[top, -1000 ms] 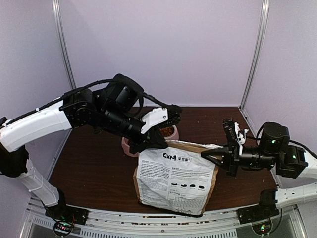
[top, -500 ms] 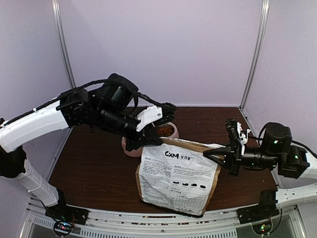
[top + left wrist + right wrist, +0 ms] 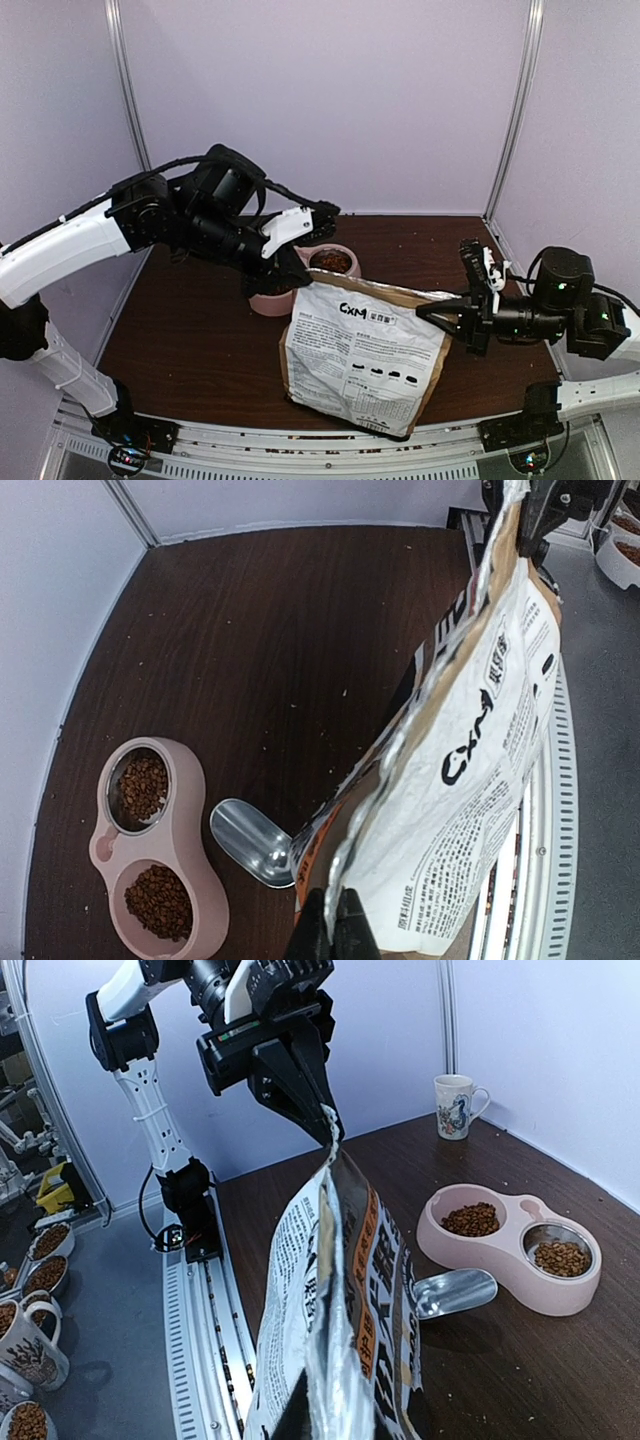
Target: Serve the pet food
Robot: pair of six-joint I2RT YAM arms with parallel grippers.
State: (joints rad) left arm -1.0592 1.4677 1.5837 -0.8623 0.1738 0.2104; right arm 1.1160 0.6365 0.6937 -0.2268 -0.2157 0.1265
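Left jaws are pressing together on the top seam of the tan paper bag with the white printed label (image 3: 480, 730), pinching its left corner. Right jaws are pinching the same seam at the opposite corner, but easing slightly open around it. The seam is running taut between the two, and the bag is hanging tilted with the label face up toward the top camera. Can't tell whether its lower end is resting on the counter.

The label is showing "CXM" in bold black, with Chinese characters beside it. The fine print below is too small to read. The orange side panel also has white characters, unreadable.

The reddish-brown dry kibble pellets (image 3: 145, 785) are sitting in both wells of the pink double bowl (image 3: 195, 810), which is standing on the dark brown wooden counter (image 3: 260, 630) behind the bag's left corner. A few crumbs are lying loose on the counter around it. A shiny metal scoop (image 3: 250, 830) is lying empty just beside the bowl, between bowl and bag.

A white patterned mug (image 3: 455, 1106) is standing upright well apart, at the wall.
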